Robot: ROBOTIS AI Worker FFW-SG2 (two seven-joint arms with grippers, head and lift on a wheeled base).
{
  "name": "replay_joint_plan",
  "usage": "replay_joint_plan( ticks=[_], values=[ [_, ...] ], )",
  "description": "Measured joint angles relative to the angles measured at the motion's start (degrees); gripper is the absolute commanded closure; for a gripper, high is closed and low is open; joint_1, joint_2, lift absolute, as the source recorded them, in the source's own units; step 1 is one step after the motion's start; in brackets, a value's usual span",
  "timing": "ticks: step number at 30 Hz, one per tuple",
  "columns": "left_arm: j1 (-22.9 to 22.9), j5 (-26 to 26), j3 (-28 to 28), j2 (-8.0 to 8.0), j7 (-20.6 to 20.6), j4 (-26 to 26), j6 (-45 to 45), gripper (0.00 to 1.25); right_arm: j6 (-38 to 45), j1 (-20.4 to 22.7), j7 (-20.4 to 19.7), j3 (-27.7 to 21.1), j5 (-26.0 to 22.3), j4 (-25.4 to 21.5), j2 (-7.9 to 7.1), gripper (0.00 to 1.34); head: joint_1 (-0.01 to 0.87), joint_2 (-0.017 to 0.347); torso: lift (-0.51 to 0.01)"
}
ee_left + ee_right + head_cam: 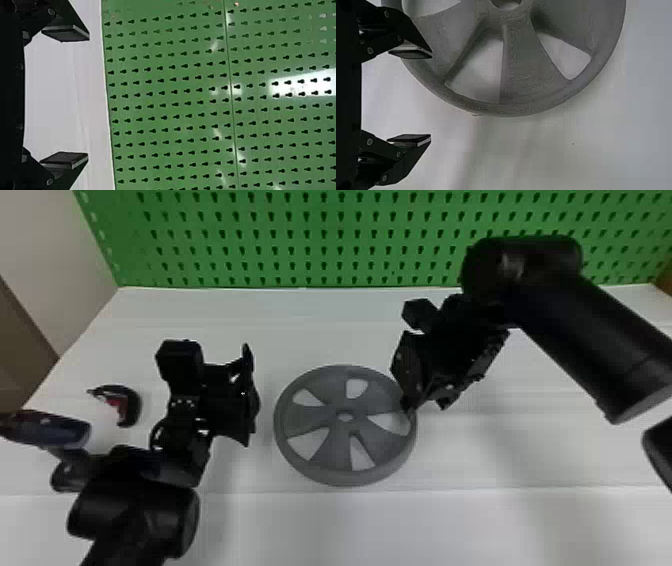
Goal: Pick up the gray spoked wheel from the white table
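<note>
The wheel (337,433), probably stiff and light, wants a rim pinch at its head-view three o'clock, right fingers (409,138) and left fingers (65,159) both spread.

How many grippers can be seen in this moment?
2: the left gripper, off the left side of the wheel; the right gripper, by the wheel's right edge.

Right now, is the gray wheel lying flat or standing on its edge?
Flat: the wheel lies on the white table, its spokes and round face turned upward.
</note>
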Motion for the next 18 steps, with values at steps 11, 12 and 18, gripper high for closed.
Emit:
replay_joint_plan(
  ticks=[11, 12, 18],
  values=[
    [-0.07, -0.36, -0.42, 0.0, 0.0, 0.05, 0.57, 0.21, -2.26, -1.75, -0.16, -3.95, 5.63, 8.28, 2.84, 0.51, 0.77, 0.044, -0.098],
    [-0.1, -0.38, -0.45, 0.0, 0.0, 0.06, 0.6, 0.21, -3.0, -1.84, -0.84, -4.79, 6.17, 9.02, 3.13, 0.51, 0.77, 0.044, -0.098],
    [-0.17, -0.43, -0.67, 0.0, 0.0, 0.2, 0.78, 0.21, -6.65, -2.51, -10.3, -9.28, 4.17, 13.22, 4.56, 0.51, 0.77, 0.044, -0.098]
  ],
)
